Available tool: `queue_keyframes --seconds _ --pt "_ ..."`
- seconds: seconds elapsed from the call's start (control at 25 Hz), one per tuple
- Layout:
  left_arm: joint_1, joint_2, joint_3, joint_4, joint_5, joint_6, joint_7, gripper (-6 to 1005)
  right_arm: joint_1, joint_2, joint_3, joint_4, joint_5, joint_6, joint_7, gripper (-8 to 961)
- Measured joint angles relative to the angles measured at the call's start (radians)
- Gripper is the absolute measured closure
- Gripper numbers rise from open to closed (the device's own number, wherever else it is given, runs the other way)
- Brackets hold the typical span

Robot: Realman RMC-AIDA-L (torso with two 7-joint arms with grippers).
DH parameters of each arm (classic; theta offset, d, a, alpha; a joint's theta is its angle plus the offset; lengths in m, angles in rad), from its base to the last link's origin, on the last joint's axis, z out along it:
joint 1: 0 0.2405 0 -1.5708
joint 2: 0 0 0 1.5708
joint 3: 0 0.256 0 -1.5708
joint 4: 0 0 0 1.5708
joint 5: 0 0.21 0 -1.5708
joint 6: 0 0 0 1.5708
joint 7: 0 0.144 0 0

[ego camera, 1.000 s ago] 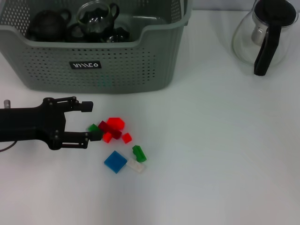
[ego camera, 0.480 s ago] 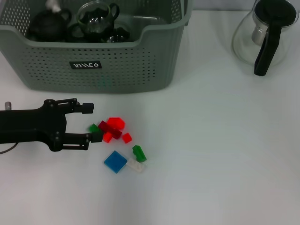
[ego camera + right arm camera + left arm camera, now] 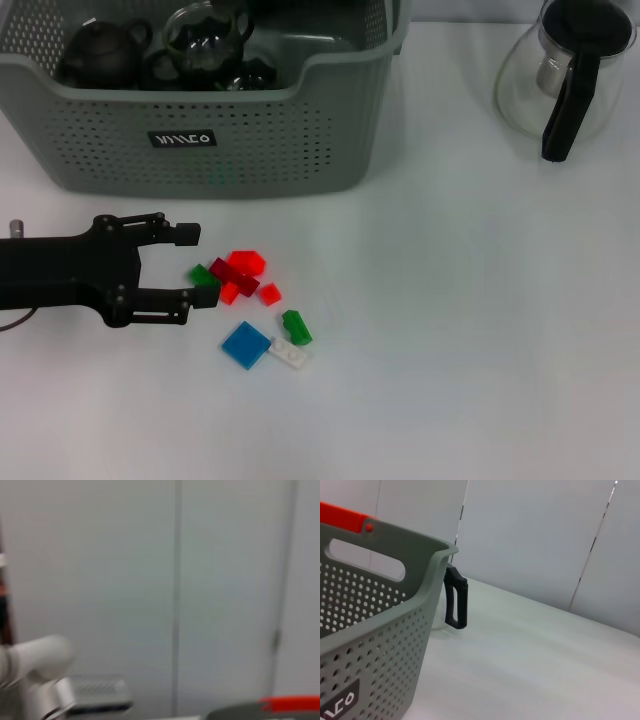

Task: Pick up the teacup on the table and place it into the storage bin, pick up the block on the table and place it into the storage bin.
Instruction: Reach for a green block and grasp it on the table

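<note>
Several small blocks lie in a cluster on the white table in the head view: a green block (image 3: 201,273), red blocks (image 3: 246,264), a second green block (image 3: 296,327), a blue block (image 3: 246,345) and a white block (image 3: 291,353). My left gripper (image 3: 197,263) lies low over the table just left of the cluster. It is open, with nothing between its fingertips. The grey-green storage bin (image 3: 260,150) stands behind, holding dark tea ware (image 3: 105,50). No teacup shows on the table. My right gripper is out of view.
A glass kettle with a black handle (image 3: 565,70) stands at the back right of the table. The left wrist view shows the storage bin's perforated wall (image 3: 375,630) and the kettle handle (image 3: 456,602) beyond it. The right wrist view shows a grey wall, part of a white robot arm and the bin's red-trimmed edge.
My left gripper has shifted very slightly toward the near edge. The blocks and the bin have stayed where they were.
</note>
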Motion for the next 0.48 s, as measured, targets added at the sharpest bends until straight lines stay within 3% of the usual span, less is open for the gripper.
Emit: queue_keyframes --seconds 0.24,0.48 --pt "0.004 0.002 0.000 0.000 0.002 0.001 0.003 167 -0.127 -0.010 0.028 -0.020 -0.054 -0.300 -0.018 6" --pt "0.010 0.002 -0.001 0.000 0.002 0.001 0.004 166 -0.159 -0.003 0.028 0.107 -0.208 -0.373 -0.058 6"
